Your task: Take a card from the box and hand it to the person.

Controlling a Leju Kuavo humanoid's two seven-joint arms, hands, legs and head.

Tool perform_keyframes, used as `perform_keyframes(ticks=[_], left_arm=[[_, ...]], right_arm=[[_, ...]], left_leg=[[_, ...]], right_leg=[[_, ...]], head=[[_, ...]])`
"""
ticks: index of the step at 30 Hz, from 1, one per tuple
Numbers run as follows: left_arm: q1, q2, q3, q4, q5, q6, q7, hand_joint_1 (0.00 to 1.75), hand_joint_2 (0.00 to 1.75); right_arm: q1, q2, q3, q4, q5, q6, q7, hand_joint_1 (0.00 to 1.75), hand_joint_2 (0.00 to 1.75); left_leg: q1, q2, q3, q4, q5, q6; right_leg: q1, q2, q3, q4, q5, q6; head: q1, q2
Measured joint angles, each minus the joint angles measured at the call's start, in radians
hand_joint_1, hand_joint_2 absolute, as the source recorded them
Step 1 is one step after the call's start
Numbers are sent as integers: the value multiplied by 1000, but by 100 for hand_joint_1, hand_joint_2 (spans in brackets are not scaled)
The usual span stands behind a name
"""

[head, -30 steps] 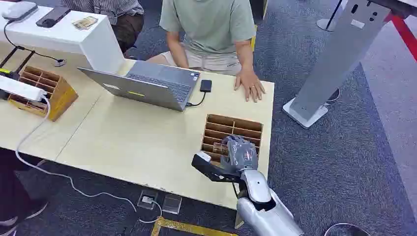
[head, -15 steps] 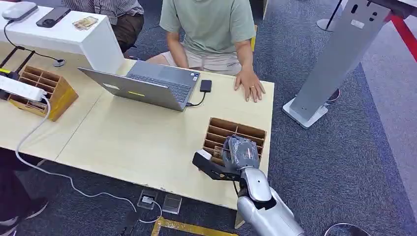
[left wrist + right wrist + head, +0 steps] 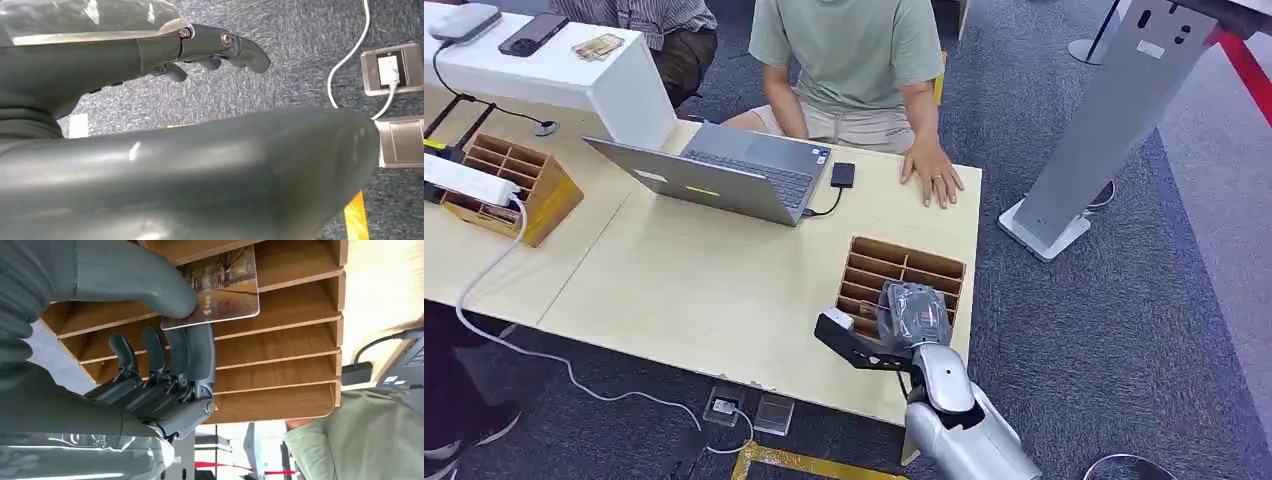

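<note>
The wooden slotted box (image 3: 929,270) lies near the right end of the table, in front of the seated person (image 3: 854,50). My right hand (image 3: 911,312) hovers over its near slots. In the right wrist view a card (image 3: 227,285) printed with an autumn tree scene sticks out of a slot of the box (image 3: 280,345); my right hand (image 3: 165,340) pinches the card's edge, thumb on top and fingers beneath. My left hand (image 3: 210,45) hangs over the carpet, its fingers loosely apart and holding nothing.
The person's hand (image 3: 932,178) rests flat on the table (image 3: 704,290) beyond the box. A laptop (image 3: 714,175) with a small black drive (image 3: 842,174) stands to the left. A second wooden box (image 3: 514,185) and a white power strip (image 3: 464,178) sit far left. A grey stand (image 3: 1104,120) is on the right.
My right hand has shifted slightly toward the table's near edge above the box. The box has shifted slightly to the right and toward the near edge; the person and the table's other objects have stayed put.
</note>
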Motion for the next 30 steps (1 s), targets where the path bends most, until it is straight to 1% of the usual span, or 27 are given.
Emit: perform_keyframes(ticks=[1,2,3,4,6,7,11,14,16,17,18,21,22,24,26,27,30], left_arm=[[0,0,0,0,0,0,0,0,0],[0,0,0,0,0,0,0,0,0],[0,0,0,0,0,0,-1,0,0],[0,0,0,0,0,-1,-2,0,0],[0,0,0,0,0,-1,-3,0,0],[0,0,0,0,0,-1,-3,0,0],[0,0,0,0,0,-1,-3,0,0],[0,0,0,0,0,-1,-3,0,0],[1,0,0,0,1,-1,-3,0,0],[1,0,0,0,2,-1,-3,0,0],[1,0,0,0,3,-1,-3,0,0],[1,0,0,0,3,0,-3,0,0],[1,0,0,0,4,0,0,0,0],[1,0,0,0,4,0,2,0,0],[1,0,0,0,4,0,3,0,0],[1,0,0,0,4,0,3,0,0],[1,0,0,0,4,0,6,0,0]], right_arm=[[0,0,0,0,0,0,0,140,175],[0,0,0,0,0,0,0,143,175],[1,0,0,0,0,0,0,141,175],[1,0,0,0,0,0,0,145,175],[2,0,0,-3,-1,-2,0,145,175],[2,0,0,-3,-2,-3,0,152,175],[2,-3,-3,-15,-8,-7,0,157,175],[2,-8,-6,-38,-18,-4,-2,155,175],[2,-15,-10,-59,-33,0,-4,159,175],[2,-19,-13,-74,-42,3,-6,155,175],[2,-23,-17,-90,-52,5,-10,157,175],[0,-38,-34,-149,-73,14,-10,154,175],[-1,-54,-45,-196,-88,18,-3,150,175],[-2,-68,-62,-247,-104,18,6,148,175],[-2,-85,-79,-300,-116,19,14,150,175],[-1,-92,-85,-322,-122,19,19,154,175],[0,-114,-109,-387,-141,18,25,154,175]], left_leg=[[0,0,0,0,0,0],[0,0,0,0,0,0],[0,0,0,0,0,0],[0,0,0,0,0,0],[0,0,0,0,0,0],[0,0,0,0,0,0],[0,0,0,0,0,0],[0,0,0,0,0,0],[0,0,0,0,0,0],[0,0,0,0,0,0],[0,0,0,0,0,0],[0,0,0,0,0,0],[0,0,0,0,0,0],[0,0,0,0,0,0],[0,0,0,0,0,0],[0,0,0,0,0,0],[0,0,0,0,0,0]], right_leg=[[0,0,0,0,0,0],[0,0,0,0,0,0],[0,0,0,0,0,0],[0,0,0,0,0,0],[0,0,0,0,0,0],[0,0,0,0,0,0],[0,0,0,0,0,0],[0,0,0,0,0,0],[0,0,0,0,0,0],[0,0,0,0,0,0],[0,0,0,0,0,0],[0,0,-1,0,0,0],[0,0,-1,0,0,0],[0,0,-1,0,0,0],[0,0,-1,0,0,0],[0,0,-1,0,0,0],[0,0,-1,0,0,0]], head=[[0,0],[0,0],[0,0],[0,0],[0,0],[0,0],[0,0],[0,0],[0,0],[0,0],[0,0],[0,0],[0,0],[0,0],[0,0],[0,0],[0,0]])
